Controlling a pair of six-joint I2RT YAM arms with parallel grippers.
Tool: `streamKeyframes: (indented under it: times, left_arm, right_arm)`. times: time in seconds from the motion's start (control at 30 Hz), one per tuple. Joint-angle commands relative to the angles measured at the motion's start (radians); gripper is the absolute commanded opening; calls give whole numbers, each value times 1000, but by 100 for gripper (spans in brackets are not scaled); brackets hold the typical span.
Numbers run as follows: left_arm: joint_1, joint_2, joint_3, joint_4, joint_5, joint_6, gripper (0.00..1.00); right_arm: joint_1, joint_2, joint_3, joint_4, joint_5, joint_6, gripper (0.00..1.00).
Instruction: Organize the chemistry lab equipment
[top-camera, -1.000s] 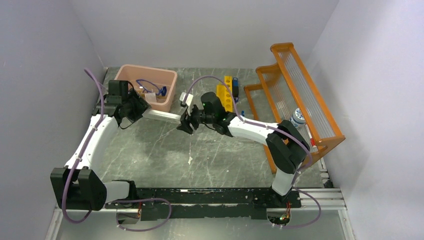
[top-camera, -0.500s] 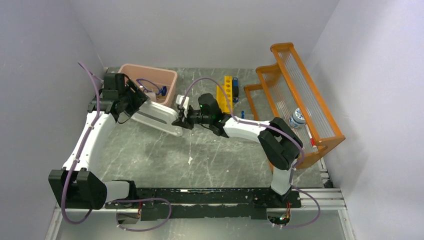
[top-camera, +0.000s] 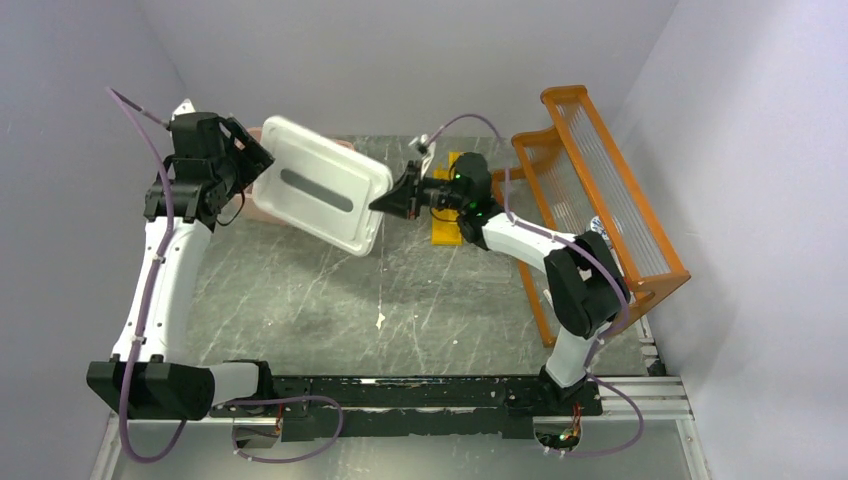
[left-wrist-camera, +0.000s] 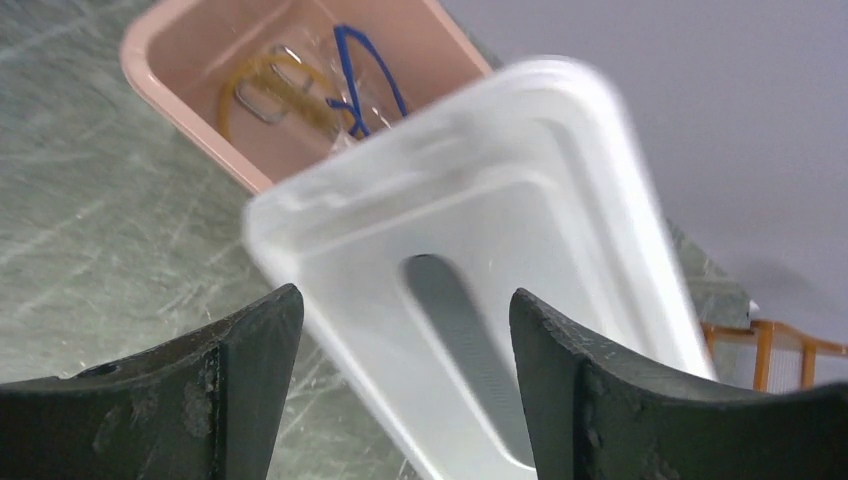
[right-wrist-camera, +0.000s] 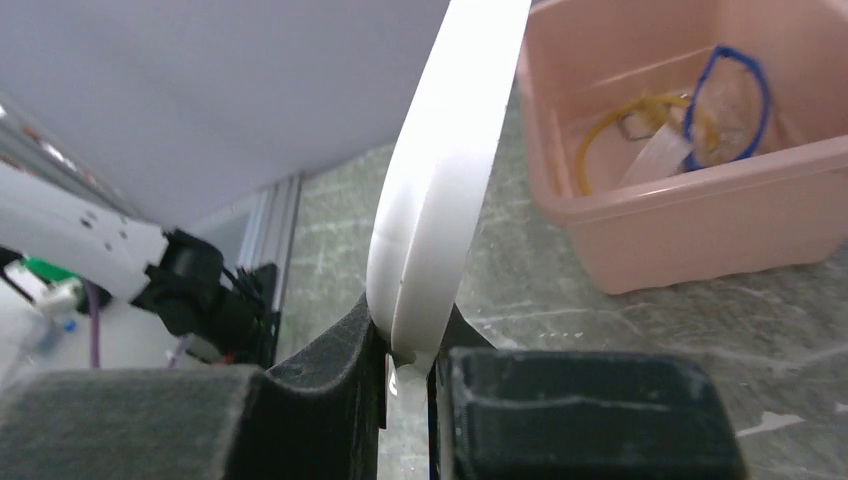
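Grey marbled worktop is filling the overhead view between pale walls, with the pink tub sitting toward 11 o'clock and an orange rack leaning at 2 o'clock. We are finding the blue-framed goggles and the amber tubing lying together on the tub floor.

Our right claw is pinching the white lid by its 3 o'clock rim, with the jaws nearly together on the thin edge. The lid is hanging tilted in the air above the tub. Our left claw is standing wide apart at the lid's 9 o'clock end, gripping nothing that we can see.

We are judging the lid light, fairly stiff and slick, so a single edge pinch is probably letting it swing, and a second hold on the opposite rim would steady it. We are expecting the goggles to be light and scratch-prone, best taken by the frame. The tubing looks soft and springy, best taken across its coil.
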Motion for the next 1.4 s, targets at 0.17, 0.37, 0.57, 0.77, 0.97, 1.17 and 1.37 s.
streamKeyframes:
  times: [0.17, 0.37, 0.57, 0.77, 0.97, 1.17, 1.37]
  left_arm:
    - [89, 87, 44, 3, -28, 48, 80]
    - [96, 229, -81, 101, 143, 62, 76]
    - [94, 358, -102, 186, 219, 47, 74]
    - [88, 426, -124, 186, 236, 18, 62]
    - [75, 396, -144, 156, 273, 52, 45]
    - [59, 326, -220, 123, 338, 56, 40]
    - [43, 226, -318, 115, 382, 19, 39]
  right_arm:
    - [-165, -56, -40, 344, 35, 405, 0]
    - [-239, -52, 22, 300, 98, 580, 0]
    - [-250, -32, 63, 285, 60, 650, 0]
    - [-251, -21, 54, 310, 64, 694, 0]
    - [-249, -6, 67, 254, 87, 737, 0]
    - [-242, -11, 42, 214, 125, 783, 0]
    - [-202, -44, 4, 112, 203, 757, 0]
